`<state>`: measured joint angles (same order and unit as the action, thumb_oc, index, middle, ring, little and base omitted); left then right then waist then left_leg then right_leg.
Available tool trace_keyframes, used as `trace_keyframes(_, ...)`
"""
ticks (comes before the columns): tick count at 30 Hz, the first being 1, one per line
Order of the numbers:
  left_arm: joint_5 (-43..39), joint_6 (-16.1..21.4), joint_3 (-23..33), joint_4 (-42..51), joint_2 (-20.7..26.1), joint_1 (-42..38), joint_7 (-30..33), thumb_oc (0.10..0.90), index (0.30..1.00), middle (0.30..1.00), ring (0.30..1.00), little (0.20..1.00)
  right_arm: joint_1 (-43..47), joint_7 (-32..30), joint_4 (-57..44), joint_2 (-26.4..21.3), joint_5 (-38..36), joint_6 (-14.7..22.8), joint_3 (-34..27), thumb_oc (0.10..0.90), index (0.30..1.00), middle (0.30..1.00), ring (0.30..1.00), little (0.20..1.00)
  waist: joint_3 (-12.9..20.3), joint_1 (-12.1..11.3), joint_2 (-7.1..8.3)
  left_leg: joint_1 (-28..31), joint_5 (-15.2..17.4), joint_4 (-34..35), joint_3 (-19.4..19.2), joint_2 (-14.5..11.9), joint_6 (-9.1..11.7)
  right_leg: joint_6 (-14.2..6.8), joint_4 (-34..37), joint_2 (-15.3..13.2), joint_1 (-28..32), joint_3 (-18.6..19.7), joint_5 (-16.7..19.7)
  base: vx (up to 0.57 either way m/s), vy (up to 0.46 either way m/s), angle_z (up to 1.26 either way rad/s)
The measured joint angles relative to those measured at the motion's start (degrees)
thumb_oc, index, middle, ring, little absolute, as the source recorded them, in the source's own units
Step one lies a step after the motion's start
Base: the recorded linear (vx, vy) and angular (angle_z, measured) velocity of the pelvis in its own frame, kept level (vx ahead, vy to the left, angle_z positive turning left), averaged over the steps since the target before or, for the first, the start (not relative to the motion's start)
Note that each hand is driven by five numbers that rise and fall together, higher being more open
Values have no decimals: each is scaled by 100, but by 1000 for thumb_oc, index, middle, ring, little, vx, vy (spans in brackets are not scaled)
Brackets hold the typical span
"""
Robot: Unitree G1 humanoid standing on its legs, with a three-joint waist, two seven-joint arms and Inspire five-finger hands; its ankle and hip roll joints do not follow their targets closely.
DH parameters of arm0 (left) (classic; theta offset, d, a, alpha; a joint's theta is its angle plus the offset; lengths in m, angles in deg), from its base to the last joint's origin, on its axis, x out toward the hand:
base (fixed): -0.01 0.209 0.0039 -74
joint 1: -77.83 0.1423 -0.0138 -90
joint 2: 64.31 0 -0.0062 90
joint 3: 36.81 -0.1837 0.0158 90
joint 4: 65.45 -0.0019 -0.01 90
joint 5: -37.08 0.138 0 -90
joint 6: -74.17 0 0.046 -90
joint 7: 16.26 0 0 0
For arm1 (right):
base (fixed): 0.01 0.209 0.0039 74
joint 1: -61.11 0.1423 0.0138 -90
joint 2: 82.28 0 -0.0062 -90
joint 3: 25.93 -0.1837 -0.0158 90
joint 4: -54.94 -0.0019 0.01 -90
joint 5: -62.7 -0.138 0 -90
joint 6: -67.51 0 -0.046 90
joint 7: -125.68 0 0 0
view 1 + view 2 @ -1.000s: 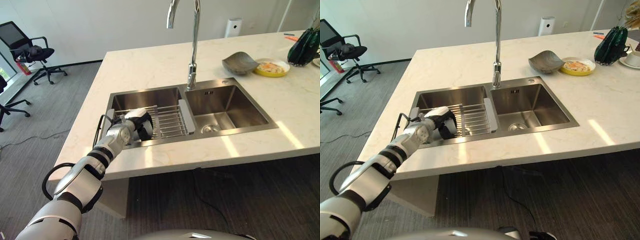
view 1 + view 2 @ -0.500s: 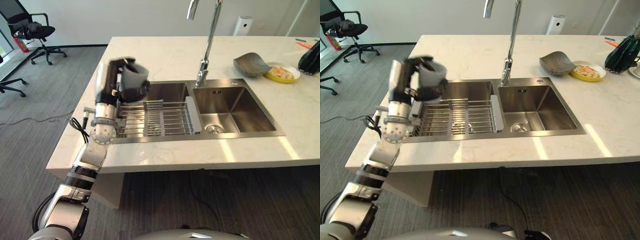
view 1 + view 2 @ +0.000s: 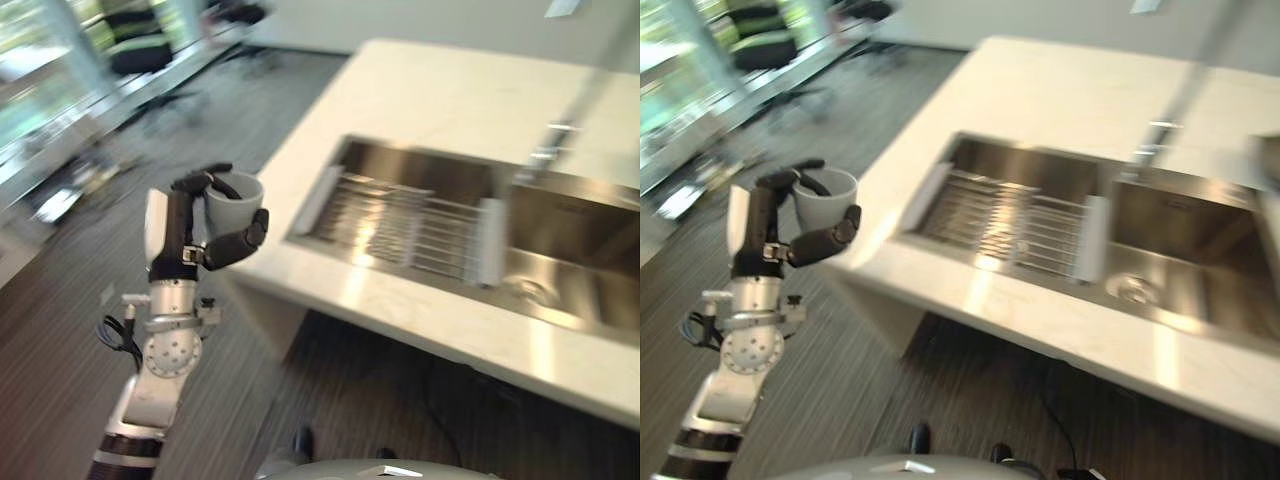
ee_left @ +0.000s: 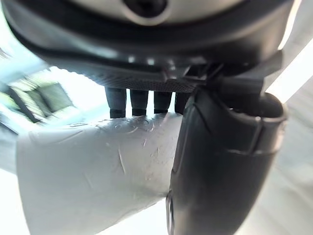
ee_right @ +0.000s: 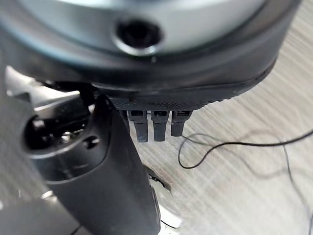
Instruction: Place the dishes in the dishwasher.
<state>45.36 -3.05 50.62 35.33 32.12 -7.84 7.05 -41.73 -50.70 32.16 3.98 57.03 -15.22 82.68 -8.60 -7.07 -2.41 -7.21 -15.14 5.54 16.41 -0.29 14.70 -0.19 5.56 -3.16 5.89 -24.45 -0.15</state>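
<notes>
Left robot hand (image 3: pixel 190 235) clamped round small grey round cup (image 3: pixel 233 202), left of frame. Cup upright, off the pale stone table (image 3: pixel 420 95). Right robot hand (image 5: pixel 112 186) fingers straight, holding nothing.

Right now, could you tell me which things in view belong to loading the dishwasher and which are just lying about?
Part of the job:
- grey cup, held upright off the counter's end
- left hand, curled round the cup
- right hand, idle with straight fingers

Just there:
- sink
- wire rack in the sink's left basin
- faucet
- countertop
</notes>
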Motion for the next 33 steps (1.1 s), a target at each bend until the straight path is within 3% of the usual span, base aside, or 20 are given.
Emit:
trace_keyframes(2,-65,-133,351,-172,268,99,43,400,300,300,300,300,382,88,389,-174,21,-48,-127,800,900,900,900,900,-129,-592,112,-21,307,-143,-957,-49,-351,121,-33,-119,-91,-384,-85,-93,-54,209)
trace_keyframes(5,-105,-155,544,-241,387,-538,67,400,300,300,300,300,448,-61,680,-337,-170,99,-654,800,900,900,900,900,-158,90,387,51,1161,-1200,-4616,-534,-831,-38,-110,-513,302,-2167,-249,-97,12,346)
trace_keyframes(7,-106,-18,566,374,421,-614,37,400,300,300,300,300,699,-200,918,-255,-426,117,-1255,800,900,900,900,900,-124,34,350,214,1536,-1620,-5565,-878,-938,-112,-250,-525,128,-2063,-224,114,194,191)
trace_keyframes(10,-101,102,297,545,457,-778,-145,400,300,300,300,300,739,-213,885,-134,-608,-8,-1837,800,900,900,900,900,-97,62,137,706,1225,-791,-4948,-705,-1053,-186,-449,-491,133,-1833,-177,243,218,82)
trace_keyframes(11,-90,120,164,469,757,-815,-416,400,300,300,300,300,885,-187,762,418,-796,4,-1721,800,900,900,900,900,-146,84,402,731,1587,-1385,-4256,-731,-1337,-47,-720,-577,495,-1940,4,295,346,38)
trace_keyframes(13,-85,116,163,436,796,-755,-474,400,300,300,300,300,938,-144,728,543,-807,39,-1595,800,900,900,900,900,-57,77,578,677,1976,-1468,-4213,-541,-1095,-343,-1340,-899,412,-1898,-138,193,265,41)
trace_keyframes(14,-89,124,-91,424,680,-811,-551,400,300,300,300,300,833,-118,417,349,-879,90,-1463,800,900,900,900,900,65,227,86,582,2063,-1401,-3956,-308,-1962,-960,-4204,-1859,-333,-1702,-207,10,49,91)
trace_keyframes(15,-94,159,-267,419,744,-870,-553,400,300,300,300,300,806,-239,323,561,-1152,96,-1591,800,900,900,900,900,102,370,225,714,2050,-1323,-3654,-39,-1879,-1019,-5303,-2266,-824,-1085,-162,10,49,91)
trace_keyframes(17,-94,182,-451,415,744,-1007,-551,400,300,300,300,300,909,-226,246,693,-1369,109,-1631,800,900,900,900,900,94,481,283,752,1939,-1183,-3298,87,-1884,-976,-5627,-2048,-1285,-412,-255,140,-128,114)
trace_keyframes(19,-95,234,-908,20,760,-1453,-632,400,300,300,300,300,1318,-238,52,799,-1609,51,-1490,800,900,900,900,900,-91,593,161,884,1666,-767,-2592,154,-1657,-761,-4491,-254,-2030,1815,-859,279,-279,185)
trace_keyframes(21,-103,192,-1055,-184,685,-1484,-778,400,300,300,300,300,1473,-255,3,809,-1781,128,-1182,800,900,900,900,900,-129,717,357,900,2058,-810,-2490,284,-229,-386,-2615,123,-2047,2793,-876,128,-111,192)
trace_keyframes(22,-108,203,-1079,-156,726,-1424,-841,400,300,300,300,300,1500,-253,115,803,-1821,191,-1226,800,900,900,900,900,-125,765,419,933,1887,-761,-2452,258,-1312,-448,-1872,-364,-2083,2008,-569,44,-130,150)
trace_keyframes(23,-112,214,-939,-92,824,-1141,-833,400,300,300,300,300,1533,-230,108,786,-1808,160,-1241,800,900,900,900,900,-158,652,414,1368,1813,-373,-2349,470,-1870,-560,-1571,-683,-2203,1571,-62,96,-216,120)
trace_keyframes(25,-207,148,-609,-81,780,-661,-829,400,300,300,300,300,1317,-155,34,841,-1812,172,-1107,800,900,900,900,900,-77,469,311,1883,1987,-118,-2068,373,-1834,-673,-2195,-732,-2269,1438,281,112,-188,77)
trace_keyframes(27,-225,147,-472,-101,612,-628,-701,400,300,300,300,300,1410,-115,325,854,-1807,66,-1117,800,900,900,900,900,20,357,284,2092,2075,-189,-2130,184,-1563,-152,-1876,-413,-1915,1285,368,84,-96,17)
trace_keyframes(29,-252,122,-256,-110,686,-612,-765,400,300,300,300,300,1477,-91,348,875,-1799,79,-1103,800,900,900,900,900,77,365,546,1930,1926,-827,-2574,154,-1052,110,-1028,-287,-1366,1372,706,79,-78,-40)
trace_keyframes(30,-252,122,-256,-110,686,-612,-765,400,300,300,300,300,1477,-91,348,875,-1799,79,-1103,800,900,900,900,900,77,365,546,1930,1926,-827,-2574,154,-1052,110,-1028,-287,-1366,1372,706,37,-43,-53)
trace_keyframes(31,-296,104,-294,-73,790,-605,-821,400,300,300,300,300,1335,-58,425,886,-1709,71,-1176,800,900,900,900,900,296,403,995,1589,2199,-1163,-2490,259,-1075,172,-313,-467,-910,1558,931,19,-14,-54)
trace_keyframes(32,-250,182,-454,28,955,-749,-908,400,300,300,300,300,1204,-49,595,776,-1675,79,-1304,800,900,900,900,900,422,472,1117,1581,2042,-141,-2300,177,-1082,153,-1,-388,-633,1664,938,15,-15,-74)
trace_keyframes(33,-245,213,-491,80,953,-816,-913,400,300,300,300,300,1204,-55,632,661,-1669,74,-1299,800,900,900,900,900,383,487,1011,1488,1808,37,-2216,8,-1078,146,-1,-257,-585,1723,933,13,-13,-64)
